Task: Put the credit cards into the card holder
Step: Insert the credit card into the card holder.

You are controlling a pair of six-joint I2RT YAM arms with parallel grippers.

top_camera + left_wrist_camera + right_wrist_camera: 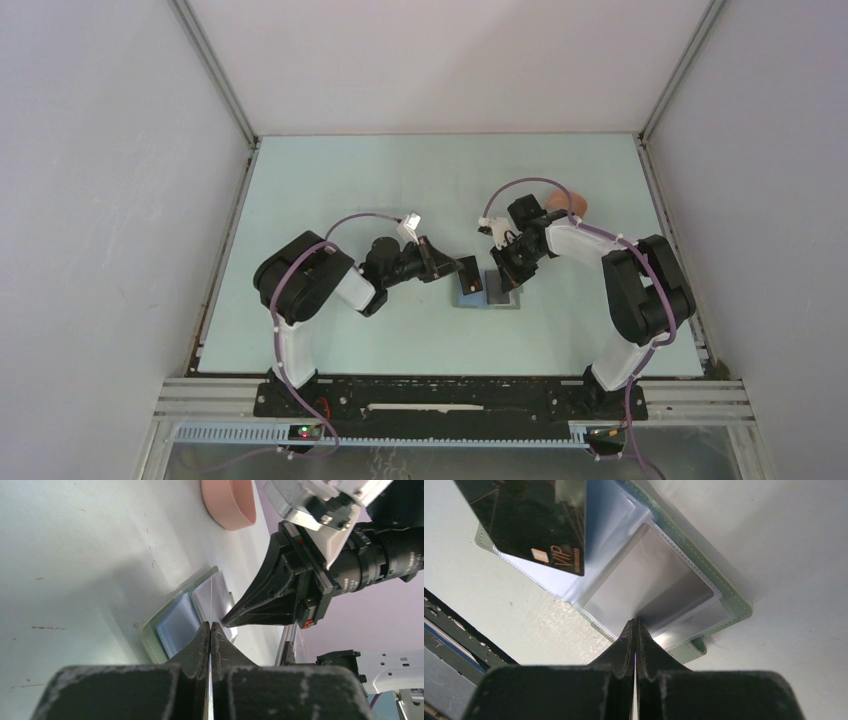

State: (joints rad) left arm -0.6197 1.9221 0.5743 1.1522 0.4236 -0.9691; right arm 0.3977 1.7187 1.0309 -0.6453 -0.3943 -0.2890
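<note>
Left fingers pinch the black card by one edge (likely stiff, light, slippery) at the card holder; right gripper closed.

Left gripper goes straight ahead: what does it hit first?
Likely the open card holder, met first by the black card in the left gripper; the right gripper sits close beside that line, depth unclear.

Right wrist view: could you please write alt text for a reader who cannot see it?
The right gripper, shut, touches a clear pocket of the open grey-green fold-over card holder on a pale table. A black plastic credit card marked VIP hangs over its other half.
</note>
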